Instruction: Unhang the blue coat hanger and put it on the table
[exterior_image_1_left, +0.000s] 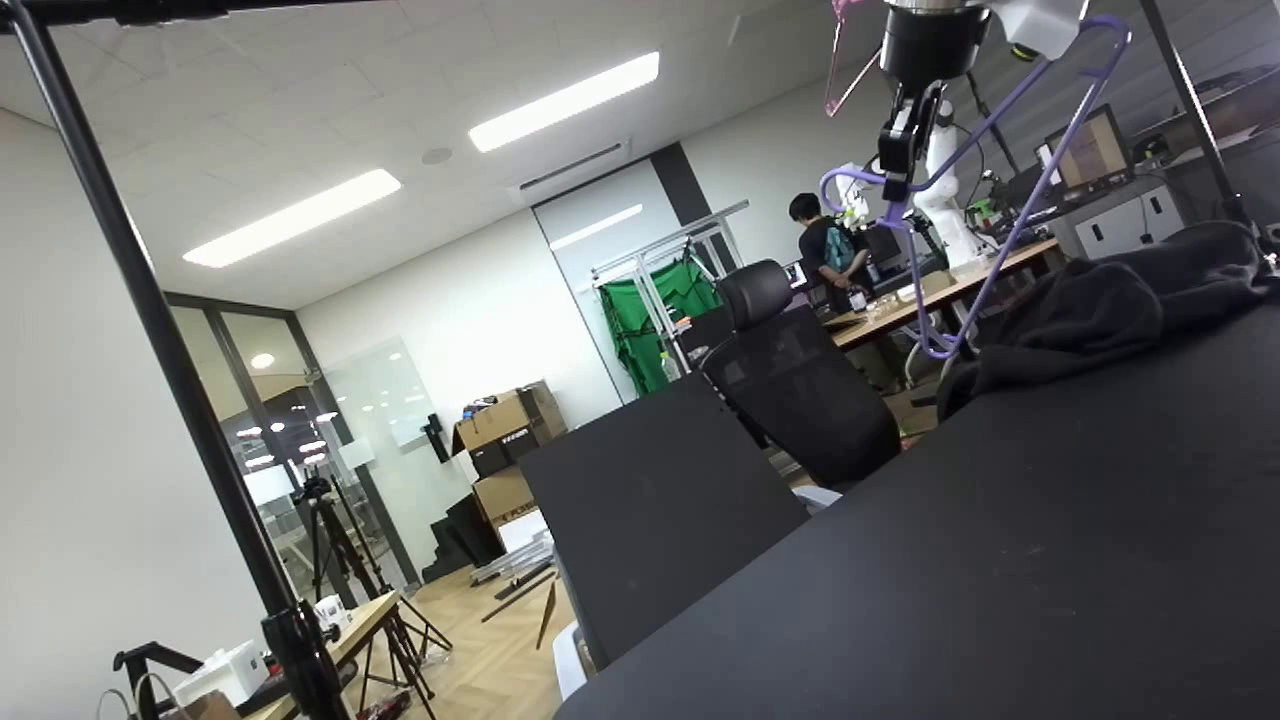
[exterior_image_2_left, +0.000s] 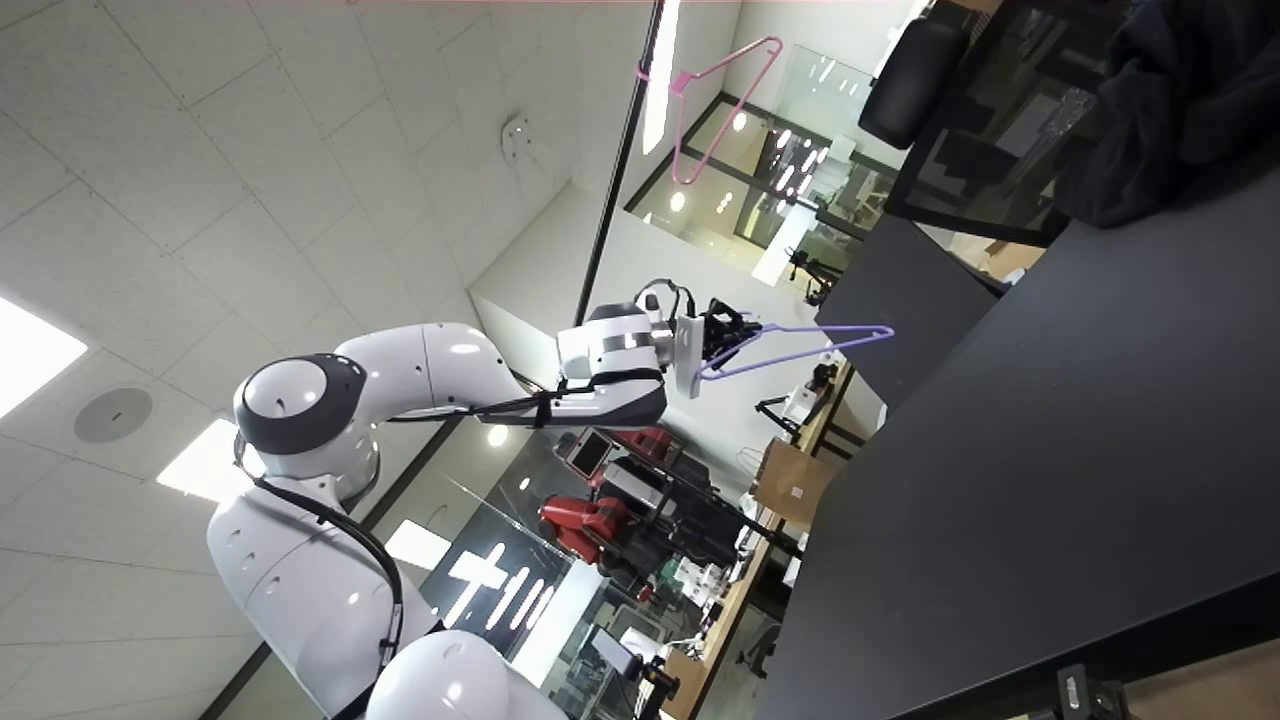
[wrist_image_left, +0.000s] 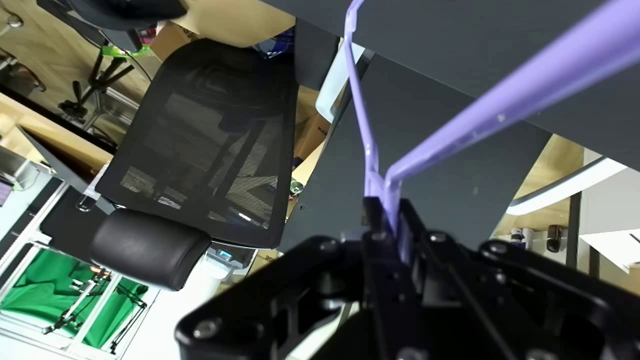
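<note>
The blue coat hanger is a slim lavender frame in both exterior views (exterior_image_1_left: 896, 212) (exterior_image_2_left: 820, 328) and in the wrist view (wrist_image_left: 500, 114). My gripper (exterior_image_1_left: 897, 180) is shut on it near the neck, also seen in an exterior view (exterior_image_2_left: 745, 332) and the wrist view (wrist_image_left: 390, 215). In an exterior view the small hook sticks out free past the fingertips. The frame hangs tilted in the air, apart from the rail. The black table (exterior_image_1_left: 950, 560) lies below it, also in an exterior view (exterior_image_2_left: 1050, 450) and the wrist view (wrist_image_left: 425, 45).
A pink hanger (exterior_image_2_left: 735, 110) hangs on a thin black rail (exterior_image_2_left: 616, 170); it partly shows in an exterior view (exterior_image_1_left: 855, 87). A dark cloth (exterior_image_1_left: 1120, 300) lies on the table by its edge, near the blue hanger's lower corner in that view. A black chair (wrist_image_left: 210, 140) stands beyond the edge.
</note>
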